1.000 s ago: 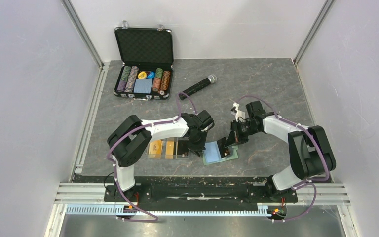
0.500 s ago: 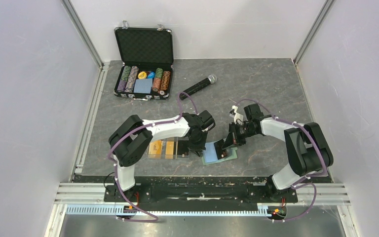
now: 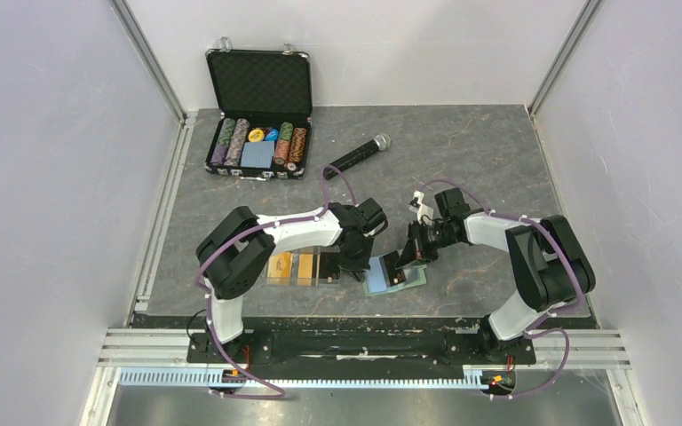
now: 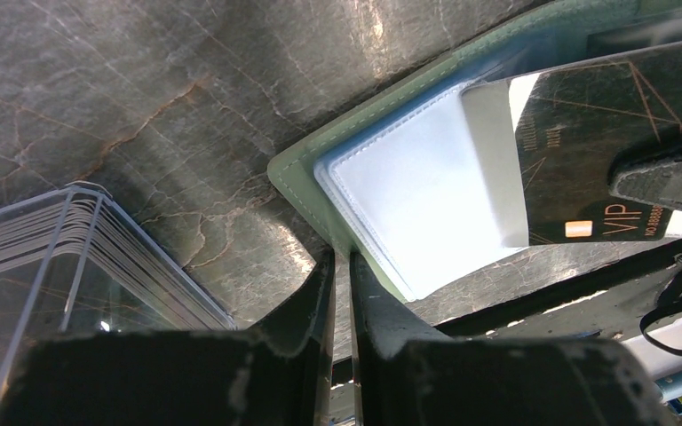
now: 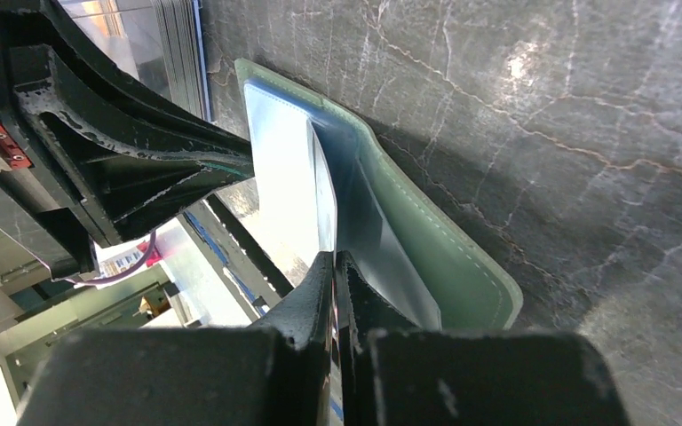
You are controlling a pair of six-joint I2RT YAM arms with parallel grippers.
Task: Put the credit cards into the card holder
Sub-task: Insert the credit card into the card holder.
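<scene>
The sage-green card holder (image 3: 416, 280) (image 4: 300, 169) (image 5: 448, 266) lies open on the table, light blue inside up. My right gripper (image 3: 399, 264) (image 5: 333, 257) is shut on a black credit card (image 4: 586, 133) (image 5: 323, 191), tilted over the holder. The card's leading edge sits under the holder's clear pocket flap. My left gripper (image 3: 355, 268) (image 4: 342, 257) has its jaws nearly together, pinching the holder's left edge. An orange credit card (image 3: 279, 266) and a gold-tan one (image 3: 305, 268) rest in the clear tray (image 3: 327, 277) (image 4: 71, 240) just left of it.
An open black case of poker chips (image 3: 259, 142) stands at the back left. A black microphone (image 3: 355, 156) lies behind the arms. The table's front edge and rail run just below the holder.
My right gripper has slid left with the black card, deeper over the holder. The left gripper's jaws have narrowed at the holder's edge.
</scene>
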